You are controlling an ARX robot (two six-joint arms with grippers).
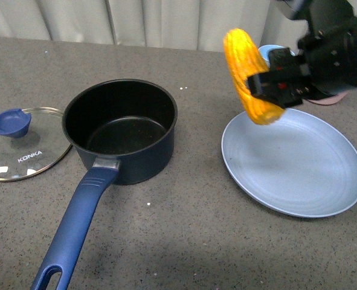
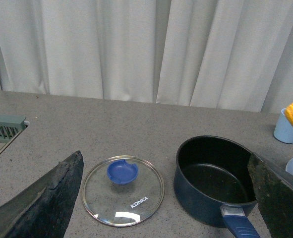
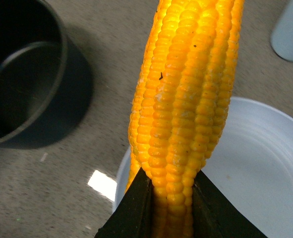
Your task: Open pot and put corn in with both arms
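Front view, corn (image 1: 241, 57) clamped in right pincer (image 1: 264, 90) around its middle, above plate (image 1: 293, 166) edge.

In the front view the lid (image 1: 21, 151) runs off the left edge and the pot handle (image 1: 75, 232) off the bottom. The right gripper hides most of a pale cup (image 1: 272, 51); a pink thing (image 1: 329, 98) behind the right gripper (image 1: 264, 86) is unclear. From the left wrist the left gripper (image 2: 164, 161) shows only as two blurred fingers (image 2: 42, 203) — cut at the lower corners — and the corn as a tip at the edge. From the right wrist both its ends are cut off.
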